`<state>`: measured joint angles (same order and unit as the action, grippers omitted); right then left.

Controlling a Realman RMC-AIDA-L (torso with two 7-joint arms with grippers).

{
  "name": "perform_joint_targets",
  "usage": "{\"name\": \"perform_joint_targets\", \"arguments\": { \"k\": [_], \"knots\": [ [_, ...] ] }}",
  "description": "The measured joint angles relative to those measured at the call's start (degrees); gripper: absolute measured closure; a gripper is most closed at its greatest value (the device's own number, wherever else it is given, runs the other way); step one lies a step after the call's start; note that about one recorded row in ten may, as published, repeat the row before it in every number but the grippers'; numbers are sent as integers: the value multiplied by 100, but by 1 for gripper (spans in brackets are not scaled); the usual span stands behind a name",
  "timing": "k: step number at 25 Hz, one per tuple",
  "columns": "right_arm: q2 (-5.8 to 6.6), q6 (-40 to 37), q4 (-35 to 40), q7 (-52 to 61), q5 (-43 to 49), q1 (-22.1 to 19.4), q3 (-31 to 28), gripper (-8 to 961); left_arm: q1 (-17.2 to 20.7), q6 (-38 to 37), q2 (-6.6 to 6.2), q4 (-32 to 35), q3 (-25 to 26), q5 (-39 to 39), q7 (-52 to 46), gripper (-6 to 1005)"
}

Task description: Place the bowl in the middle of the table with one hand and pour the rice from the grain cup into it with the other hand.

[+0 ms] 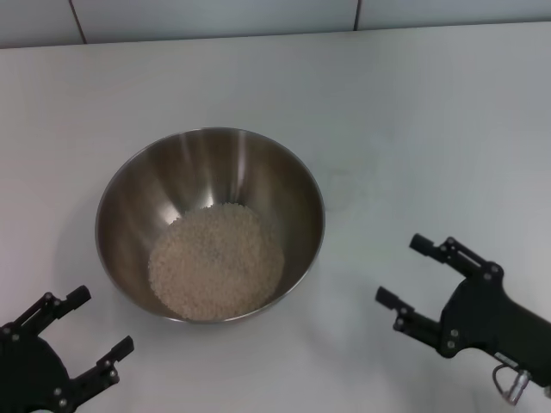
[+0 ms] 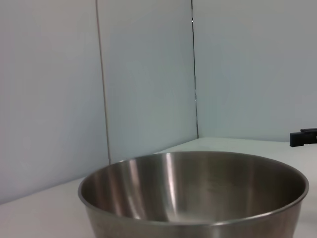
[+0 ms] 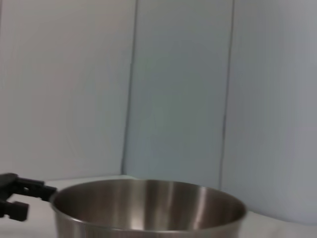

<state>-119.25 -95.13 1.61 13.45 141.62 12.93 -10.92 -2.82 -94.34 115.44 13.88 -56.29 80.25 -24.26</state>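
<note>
The bowl [image 1: 211,224] sits upright near the middle of the table [image 1: 430,112], the rice [image 1: 216,260] heaped loose in its bottom. The left gripper [image 1: 82,323] waits near the bowl's near-left side, forks spread wide and empty. The right gripper [image 1: 411,272] hangs off to the right, also wide and empty, with bare table between it and the bowl and the tiled wall [image 1: 215,17] behind.

There are no words, numbers or signs to read on the bowl [image 1: 210,172] or anywhere around it.
</note>
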Motion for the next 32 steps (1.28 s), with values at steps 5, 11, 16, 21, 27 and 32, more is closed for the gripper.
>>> {"name": "perform_joint_targets", "arguments": {
  "k": [5,11,16,21,27,32],
  "knots": [
    [15,25,317,104,-4,9,-216,192,-120,116,38,13,87,-9,27,197],
    [19,311,509,130,19,156,-218,191,-187,310,128,204,109,-39,-55,197],
    [33,491,503,126,38,332,-199,191,-252,336,212,245,355,-42,-45,197],
    [70,522,512,162,64,548,-124,191,-201,308,244,214,409,-26,5,197],
    [13,528,384,164,6,578,-279,191,-100,63,232,238,406,-31,-49,197],
    [3,514,263,178,22,527,-241,191,-124,56,198,234,379,-15,-61,197]
  ]
}}
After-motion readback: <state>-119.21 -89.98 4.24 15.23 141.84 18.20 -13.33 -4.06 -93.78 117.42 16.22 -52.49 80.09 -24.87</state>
